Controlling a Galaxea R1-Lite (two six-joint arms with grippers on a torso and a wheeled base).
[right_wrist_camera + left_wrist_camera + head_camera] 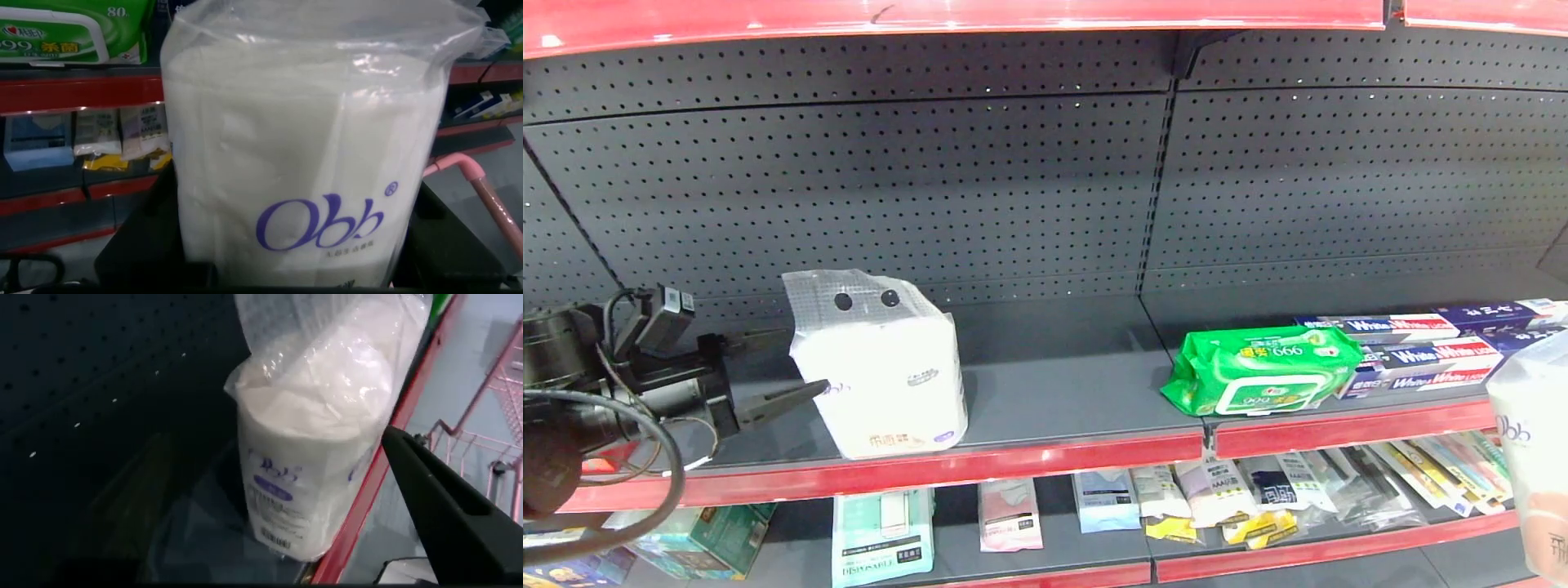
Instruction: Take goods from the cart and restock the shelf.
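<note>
Midway through restocking: finds one white tissue pack already standing upright on the grey shelf, close to its red front lip and well apart from the green wipes pack and the toothpaste boxes farther right; catches the left jaws spread wide and released, straddling that pack's left side, one fingertip just beside the wrapper, contact impossible to tell; counts that delivery as done, judging by the pack resting on its own base; shows a second tissue pack clamped between the right jaws, held off the shelf at the right, in front of the lower rows of hanging goods, not yet placed; glimpses the pink cart beyond the shelf's edge; leaves a broad bare stretch of shelf between the first pack and the wipes, likely room for the second; left to do, by this reading: backing the left jaws clear without tipping the pack, setting the second pack down upright, then returning for whatever else the cart holds.
</note>
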